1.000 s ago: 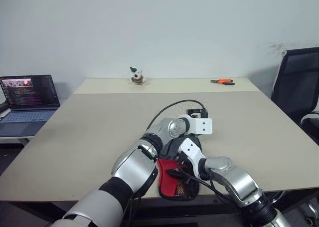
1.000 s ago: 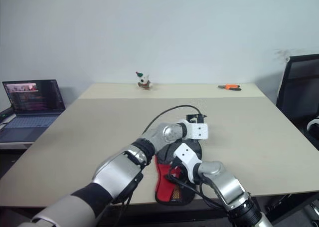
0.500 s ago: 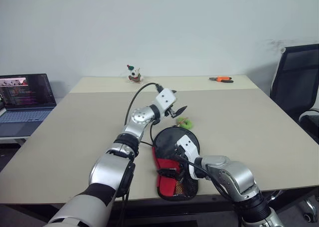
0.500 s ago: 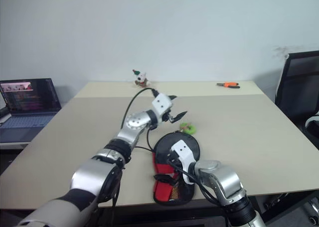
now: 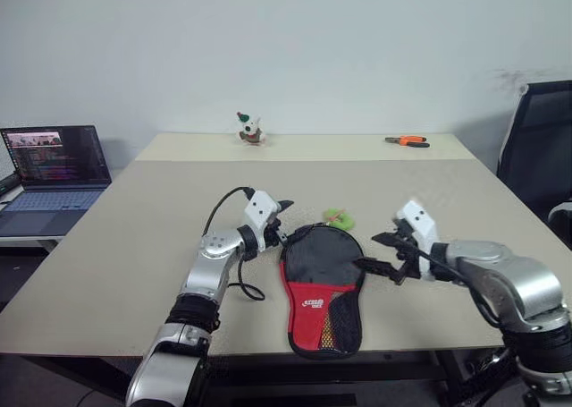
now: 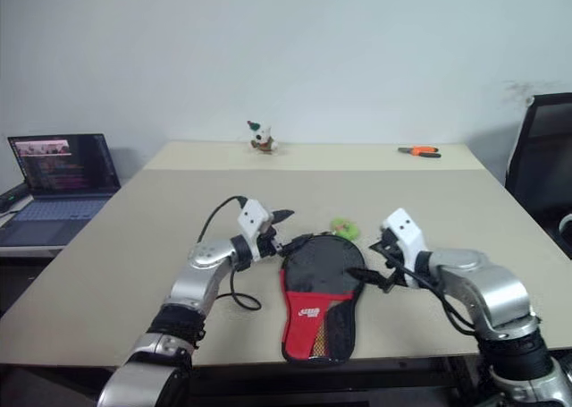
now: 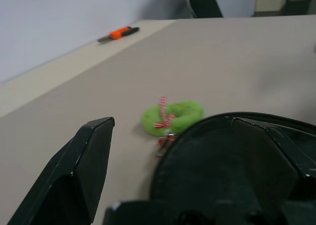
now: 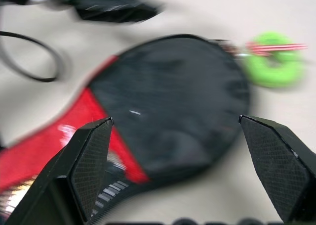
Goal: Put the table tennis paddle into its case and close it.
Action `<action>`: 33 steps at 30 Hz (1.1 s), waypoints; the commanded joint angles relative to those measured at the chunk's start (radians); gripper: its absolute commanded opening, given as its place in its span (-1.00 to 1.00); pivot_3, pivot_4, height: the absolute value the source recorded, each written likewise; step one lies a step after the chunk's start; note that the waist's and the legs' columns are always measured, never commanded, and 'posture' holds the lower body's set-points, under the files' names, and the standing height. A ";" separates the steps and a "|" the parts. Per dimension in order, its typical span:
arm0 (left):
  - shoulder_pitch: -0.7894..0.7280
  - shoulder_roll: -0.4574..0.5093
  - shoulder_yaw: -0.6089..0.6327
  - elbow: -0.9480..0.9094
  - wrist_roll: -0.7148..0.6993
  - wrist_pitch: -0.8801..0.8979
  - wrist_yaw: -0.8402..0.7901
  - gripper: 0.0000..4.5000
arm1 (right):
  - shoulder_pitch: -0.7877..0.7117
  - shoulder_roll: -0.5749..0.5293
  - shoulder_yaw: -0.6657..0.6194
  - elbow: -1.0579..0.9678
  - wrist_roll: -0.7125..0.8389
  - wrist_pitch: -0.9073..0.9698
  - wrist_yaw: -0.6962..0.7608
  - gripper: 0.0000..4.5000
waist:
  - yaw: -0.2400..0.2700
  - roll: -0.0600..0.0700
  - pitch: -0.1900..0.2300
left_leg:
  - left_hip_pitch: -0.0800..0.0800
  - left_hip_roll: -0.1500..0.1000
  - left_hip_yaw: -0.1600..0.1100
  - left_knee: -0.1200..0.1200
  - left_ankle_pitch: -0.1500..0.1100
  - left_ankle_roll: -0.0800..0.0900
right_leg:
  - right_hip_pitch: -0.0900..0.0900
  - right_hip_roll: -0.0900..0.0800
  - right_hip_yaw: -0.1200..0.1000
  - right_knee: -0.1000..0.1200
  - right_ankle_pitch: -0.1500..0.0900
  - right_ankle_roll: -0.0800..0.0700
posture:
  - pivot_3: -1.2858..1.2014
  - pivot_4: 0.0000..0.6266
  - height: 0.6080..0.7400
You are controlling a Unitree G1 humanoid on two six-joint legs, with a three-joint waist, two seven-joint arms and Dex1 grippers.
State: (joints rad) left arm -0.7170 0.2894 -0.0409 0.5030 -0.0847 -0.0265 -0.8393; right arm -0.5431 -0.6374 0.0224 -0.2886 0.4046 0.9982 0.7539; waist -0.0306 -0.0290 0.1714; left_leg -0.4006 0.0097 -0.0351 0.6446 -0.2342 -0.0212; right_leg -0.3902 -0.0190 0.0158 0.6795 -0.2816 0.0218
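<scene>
Near the desk's (image 5: 134,246) front edge lies the case (image 5: 322,286), flat and seemingly closed, so the paddle is presumably inside. Both claws, left (image 5: 284,223) and right (image 5: 380,253), flank it spread wide and empty, probably not finished yet.
</scene>
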 commanded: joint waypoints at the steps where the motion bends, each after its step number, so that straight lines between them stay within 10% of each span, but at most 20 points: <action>1: 0.023 0.020 -0.047 -0.071 0.022 -0.004 -0.018 0.93 | -0.028 -0.034 0.016 0.046 -0.040 -0.099 0.018 1.00 | -0.002 0.000 0.000 | 0.000 0.000 0.001 0.000 0.000 0.000 | 0.000 0.000 0.000 0.000 0.000 0.000 | 0.03 -0.52 1.00; 16: 0.034 0.078 -0.039 0.199 0.061 0.005 0.050 0.93 | -0.080 -0.024 0.071 0.175 -0.128 -0.263 0.009 1.00 | -0.001 0.000 0.002 | 0.001 0.000 0.001 0.000 0.000 0.000 | 0.001 0.000 0.001 0.000 0.000 0.000 | 0.03 -0.52 1.00; 33: 0.034 0.052 -0.084 -0.164 -0.040 0.309 -0.064 0.93 | -0.391 0.086 0.342 1.011 -0.620 -1.109 -0.077 1.00 | -0.004 0.001 0.006 | 0.001 0.001 0.006 -0.001 0.000 0.000 | -0.001 0.000 0.003 0.000 0.000 0.000 | 0.03 -0.52 1.00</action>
State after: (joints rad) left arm -0.6782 0.3324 -0.1211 0.3638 -0.1152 0.2778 -0.8938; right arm -0.8910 -0.5690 0.3734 0.6814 -0.1944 -0.0408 0.7046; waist -0.0351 -0.0285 0.1778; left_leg -0.3993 0.0106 -0.0287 0.6439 -0.2341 -0.0213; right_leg -0.3909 -0.0193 0.0192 0.6796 -0.2815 0.0214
